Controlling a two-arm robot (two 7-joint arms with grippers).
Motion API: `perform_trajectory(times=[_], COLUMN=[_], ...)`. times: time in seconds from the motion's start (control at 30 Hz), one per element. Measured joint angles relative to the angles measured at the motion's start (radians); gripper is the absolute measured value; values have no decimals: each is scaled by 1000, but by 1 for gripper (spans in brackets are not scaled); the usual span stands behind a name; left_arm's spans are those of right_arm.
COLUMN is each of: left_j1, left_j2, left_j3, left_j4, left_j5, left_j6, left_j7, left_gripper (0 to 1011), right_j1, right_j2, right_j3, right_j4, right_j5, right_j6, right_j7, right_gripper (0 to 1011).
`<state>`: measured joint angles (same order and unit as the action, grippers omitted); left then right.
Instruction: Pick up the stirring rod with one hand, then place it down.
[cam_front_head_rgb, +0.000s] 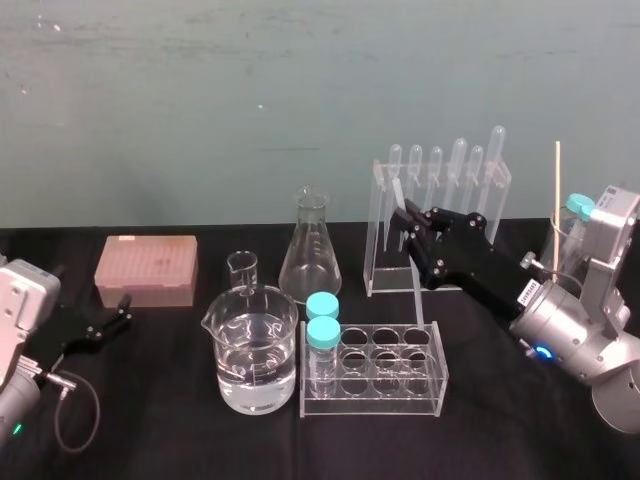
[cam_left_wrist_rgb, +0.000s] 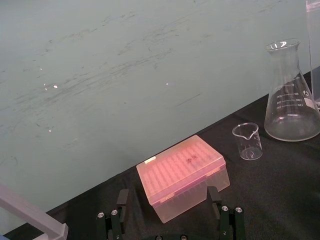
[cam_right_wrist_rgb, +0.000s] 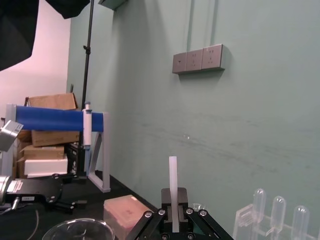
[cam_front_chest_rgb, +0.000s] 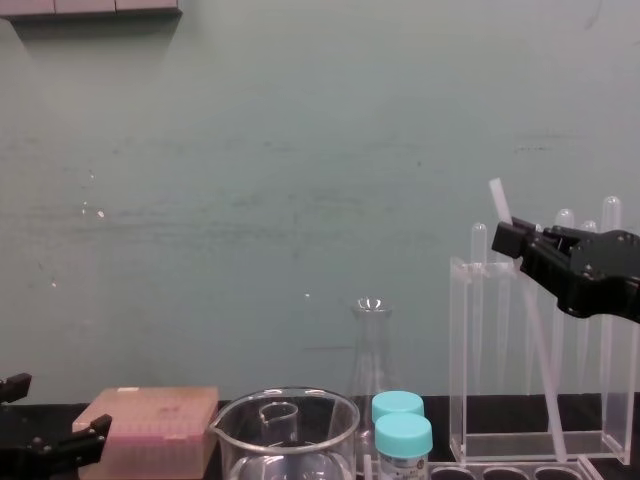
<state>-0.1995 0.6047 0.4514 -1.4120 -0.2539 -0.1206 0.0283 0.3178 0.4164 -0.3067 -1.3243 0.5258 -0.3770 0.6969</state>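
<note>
The stirring rod (cam_front_chest_rgb: 537, 355) is pinched, tilted, by the right pincer (cam_front_chest_rgb: 512, 243) at the pipette rack (cam_front_chest_rgb: 458, 360); sideways withdrawal could snag the rack. The left pincer (cam_front_head_rgb: 122, 311) is parked, spread.

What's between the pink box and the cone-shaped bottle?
A small glass beaker stands between the pink box and the conical flask, in the head view. The right end effector holds the stirring rod.

Stirring rod (cam_front_chest_rgb: 499, 205): middle stretch hidden behind right gripper (cam_front_chest_rgb: 512, 240), level with pipette rack (cam_front_chest_rgb: 470, 350) top. Rod's lower end shows clearly below stems of pipettes (cam_front_chest_rgb: 610, 215), before rack. Gripper's rear cut by right edge. Left of pipette rack, beaker (cam_front_chest_rgb: 240, 440) and teal-capped vials (cam_front_chest_rgb: 403, 432) cut by chest view's bottom edge.
</note>
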Motion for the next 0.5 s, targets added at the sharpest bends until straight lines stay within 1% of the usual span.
perform_trajectory(times=[0.27, 0.5], left_j1=[0, 0], left_j2=[0, 0], left_j3=[0, 0], left_j4=[0, 0], left_j5=[0, 0], left_j6=[0, 0], left_j7=[0, 0], left_gripper=[1000, 1000], right_j1=[1, 26], right_j2=[2, -6], right_j3=[-13, -35], right_j4=[7, 55], right_j5=[4, 8], right_j6=[2, 2], right_j7=[18, 45], right_gripper=[65, 65])
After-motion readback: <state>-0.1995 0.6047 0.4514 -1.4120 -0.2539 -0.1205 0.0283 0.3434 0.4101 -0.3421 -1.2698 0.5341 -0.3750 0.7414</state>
